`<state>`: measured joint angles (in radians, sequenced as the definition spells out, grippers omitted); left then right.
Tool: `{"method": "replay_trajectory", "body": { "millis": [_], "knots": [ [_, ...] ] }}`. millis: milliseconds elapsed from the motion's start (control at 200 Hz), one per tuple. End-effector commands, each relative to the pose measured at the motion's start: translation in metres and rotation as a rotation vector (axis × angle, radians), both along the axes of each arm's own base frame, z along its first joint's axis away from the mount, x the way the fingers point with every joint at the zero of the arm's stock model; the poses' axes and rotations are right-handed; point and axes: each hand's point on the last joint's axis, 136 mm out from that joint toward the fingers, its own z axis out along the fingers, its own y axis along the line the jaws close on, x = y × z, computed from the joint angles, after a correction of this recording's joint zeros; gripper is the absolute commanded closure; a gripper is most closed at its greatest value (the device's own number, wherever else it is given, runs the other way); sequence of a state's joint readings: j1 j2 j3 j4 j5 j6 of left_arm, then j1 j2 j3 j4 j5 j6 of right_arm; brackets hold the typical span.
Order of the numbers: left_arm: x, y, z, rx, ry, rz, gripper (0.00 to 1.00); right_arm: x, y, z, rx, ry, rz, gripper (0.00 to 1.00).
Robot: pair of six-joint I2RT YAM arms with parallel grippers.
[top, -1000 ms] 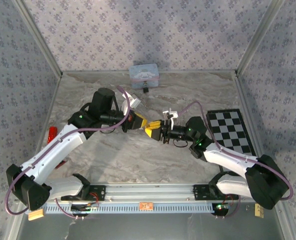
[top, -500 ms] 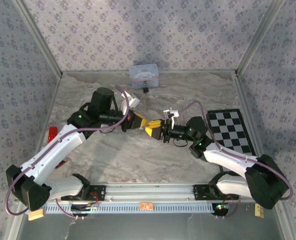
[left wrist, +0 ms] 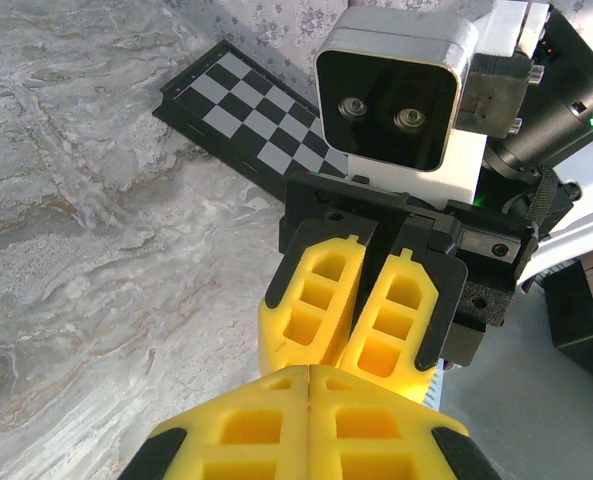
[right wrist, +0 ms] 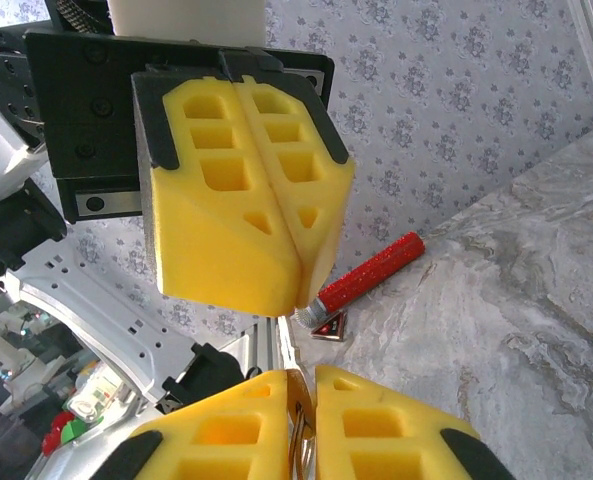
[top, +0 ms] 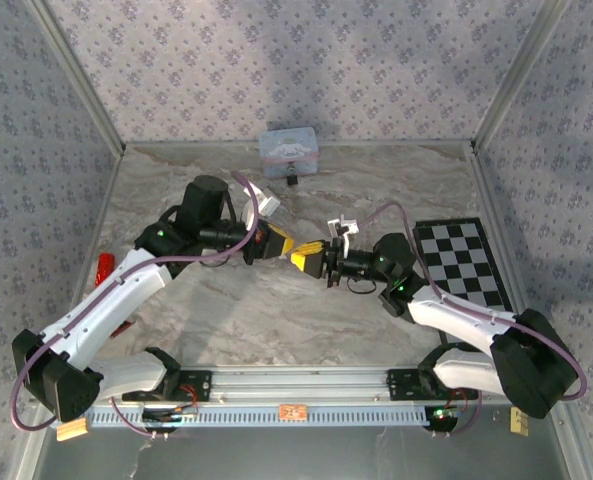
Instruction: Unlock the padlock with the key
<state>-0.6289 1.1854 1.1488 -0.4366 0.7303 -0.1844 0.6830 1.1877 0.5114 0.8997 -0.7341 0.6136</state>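
We see left end effector (top: 282, 243) clenched, right end effector (top: 304, 260) closing on the key (right wrist: 297, 435) (a thin sliver), padlock (top: 292, 180) beside the tin (top: 287, 146)

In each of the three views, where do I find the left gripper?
Top external: left gripper at centre, facing the right gripper.
Left wrist: its yellow fingers along the bottom edge.
Right wrist: its yellow fingers, upper left.
Shared landmark: the right gripper facing it.

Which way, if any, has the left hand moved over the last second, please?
No: in the top view the left hand stays at the same spot below the blue tin.
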Motion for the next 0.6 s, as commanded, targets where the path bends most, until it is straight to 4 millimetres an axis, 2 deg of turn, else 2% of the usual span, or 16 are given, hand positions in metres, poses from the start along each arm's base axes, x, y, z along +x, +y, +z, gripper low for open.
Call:
{"method": "replay_trajectory", "body": {
  "millis": [0,115,230,330,470,595],
  "knots": [
    [0.0011,0.0019,0.0002,-0.008,-0.016,0.008,1.00,-0.0081,-0.0016,0.0268,0.061,-0.079,0.035,0.90],
    [0.0027,0.0031,-0.0007,-0.008,-0.023,0.020,1.00,-0.0082,-0.0041,0.0267,0.069,-0.063,0.033,0.84],
    [0.0045,0.0034,-0.0013,-0.012,-0.022,0.027,1.00,-0.0074,-0.0069,0.0277,0.077,-0.062,0.022,0.84],
    [0.0067,0.0047,-0.0020,-0.013,-0.023,0.039,1.00,-0.0087,-0.0080,0.0319,0.089,-0.065,0.035,0.88],
    [0.0086,0.0058,-0.0006,-0.017,-0.027,0.048,1.00,-0.0116,-0.0064,0.0322,0.085,-0.064,0.055,1.00],
    [0.0102,0.0075,-0.0013,-0.014,-0.033,0.062,1.00,-0.0117,-0.0064,0.0317,0.084,-0.060,0.052,1.00]
  ]
}}
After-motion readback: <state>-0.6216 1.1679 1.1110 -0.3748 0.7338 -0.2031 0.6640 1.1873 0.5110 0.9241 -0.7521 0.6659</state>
